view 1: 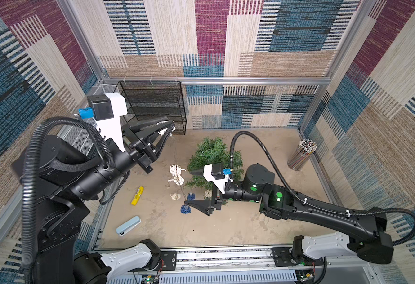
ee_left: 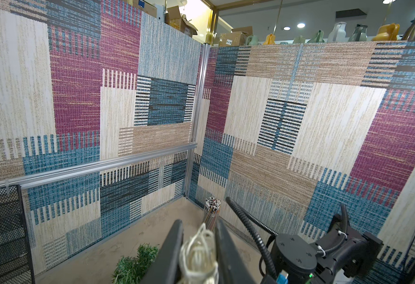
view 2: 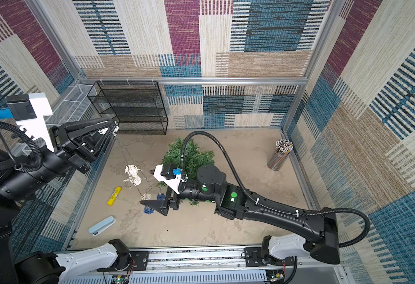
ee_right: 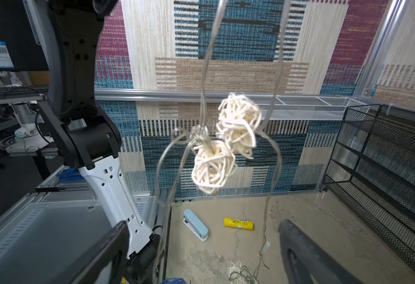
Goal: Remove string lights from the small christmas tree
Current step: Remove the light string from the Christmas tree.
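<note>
My left gripper (view 1: 170,127) is raised high at the back left, shut on a cream ball (ee_left: 199,253) of the string lights. From it thin pale wire drops to two cream balls (view 1: 177,175) hanging in the air, sharp in the right wrist view (ee_right: 226,142). More balls lie on the floor: dark blue ones (view 1: 185,209) and a cream one (view 1: 175,196). The small christmas tree (view 1: 212,153) stands right of them, its front hidden by my right wrist. My right gripper (view 1: 192,188) is open and low, its fingers on either side of the hanging wire, touching nothing.
A black mesh shelf (view 1: 154,105) stands at the back left wall. A clear cup of coloured sticks (view 1: 301,155) is at the back right. A yellow tube (view 1: 137,195) and a light blue stapler (view 1: 128,225) lie on the floor at the front left.
</note>
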You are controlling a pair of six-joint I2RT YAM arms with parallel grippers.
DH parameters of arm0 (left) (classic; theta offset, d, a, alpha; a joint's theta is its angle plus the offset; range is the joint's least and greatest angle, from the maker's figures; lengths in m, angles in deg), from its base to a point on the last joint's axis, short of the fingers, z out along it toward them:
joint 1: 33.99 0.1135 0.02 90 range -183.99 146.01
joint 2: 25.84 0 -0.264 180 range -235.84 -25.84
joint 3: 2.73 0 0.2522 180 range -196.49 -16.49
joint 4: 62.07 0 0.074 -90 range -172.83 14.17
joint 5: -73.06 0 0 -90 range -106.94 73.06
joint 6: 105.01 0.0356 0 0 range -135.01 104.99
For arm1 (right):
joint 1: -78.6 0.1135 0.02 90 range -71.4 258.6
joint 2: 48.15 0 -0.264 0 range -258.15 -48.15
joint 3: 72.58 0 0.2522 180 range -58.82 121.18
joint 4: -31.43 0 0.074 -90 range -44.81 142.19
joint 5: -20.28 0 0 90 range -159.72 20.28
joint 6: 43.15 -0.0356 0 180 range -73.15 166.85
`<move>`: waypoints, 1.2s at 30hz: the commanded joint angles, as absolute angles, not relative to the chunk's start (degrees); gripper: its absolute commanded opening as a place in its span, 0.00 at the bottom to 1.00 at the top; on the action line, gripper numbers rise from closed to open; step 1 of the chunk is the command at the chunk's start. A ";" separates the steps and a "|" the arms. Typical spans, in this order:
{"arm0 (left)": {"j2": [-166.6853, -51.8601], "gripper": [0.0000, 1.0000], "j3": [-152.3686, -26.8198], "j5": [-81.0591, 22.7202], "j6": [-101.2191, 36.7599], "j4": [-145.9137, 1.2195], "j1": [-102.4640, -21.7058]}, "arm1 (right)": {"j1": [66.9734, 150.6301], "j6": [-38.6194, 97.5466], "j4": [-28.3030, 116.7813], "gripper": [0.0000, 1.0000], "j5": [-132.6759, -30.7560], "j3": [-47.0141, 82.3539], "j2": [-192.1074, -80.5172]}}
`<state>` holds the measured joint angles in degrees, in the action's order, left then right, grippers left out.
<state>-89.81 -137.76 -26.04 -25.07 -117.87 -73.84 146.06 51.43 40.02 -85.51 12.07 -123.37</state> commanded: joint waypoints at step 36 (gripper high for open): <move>-92.51 0.25 -136.52 -30.39 -25.00 -114.81 -73.80 | 135.63 45.41 23.73 0.25 -101.69 14.66 -135.08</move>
<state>-92.54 -136.67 -31.99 -25.49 -115.93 -73.84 135.26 46.03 26.56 -101.07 14.87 -136.13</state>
